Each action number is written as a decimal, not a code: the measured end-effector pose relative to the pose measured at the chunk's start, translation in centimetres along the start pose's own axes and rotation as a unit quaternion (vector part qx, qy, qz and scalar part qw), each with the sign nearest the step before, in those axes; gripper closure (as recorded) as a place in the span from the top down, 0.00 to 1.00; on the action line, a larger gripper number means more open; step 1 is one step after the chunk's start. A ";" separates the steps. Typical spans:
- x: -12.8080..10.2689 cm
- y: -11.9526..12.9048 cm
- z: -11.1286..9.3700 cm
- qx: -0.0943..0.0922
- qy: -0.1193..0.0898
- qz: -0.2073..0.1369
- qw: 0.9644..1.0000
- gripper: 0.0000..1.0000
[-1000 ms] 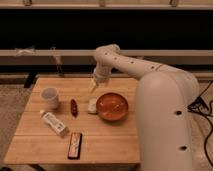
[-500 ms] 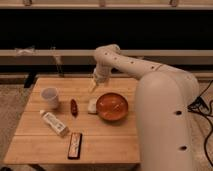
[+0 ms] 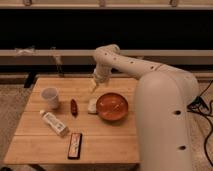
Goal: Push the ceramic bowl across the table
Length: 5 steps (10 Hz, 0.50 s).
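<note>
The ceramic bowl [image 3: 112, 106] stood on the table [image 3: 105, 144], right of the middle. The gripper [image 3: 93, 86] hung over the table just behind the bowl's left rim, near to it. Whether it was released or clenched, I could not tell. A small pale object [image 3: 92, 105] lay just beside the bowl's left side.

The gripper [image 3: 93, 86] hung over the table [image 3: 105, 147], just behind a pale object [image 3: 93, 105] that lay just beside the ceramic bowl [image 3: 112, 106]; a white cup [image 3: 50, 97] stood well apart.
</note>
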 end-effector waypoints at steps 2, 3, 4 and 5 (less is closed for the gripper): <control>1.9 -0.8 1.7 0.014 0.014 0.009 1.000 0.72; 3.0 -1.1 2.1 0.019 0.021 0.015 0.999 0.72; 4.6 -1.9 2.5 0.027 0.030 0.024 0.999 0.72; 6.0 -2.4 2.8 0.030 0.038 0.034 0.998 0.72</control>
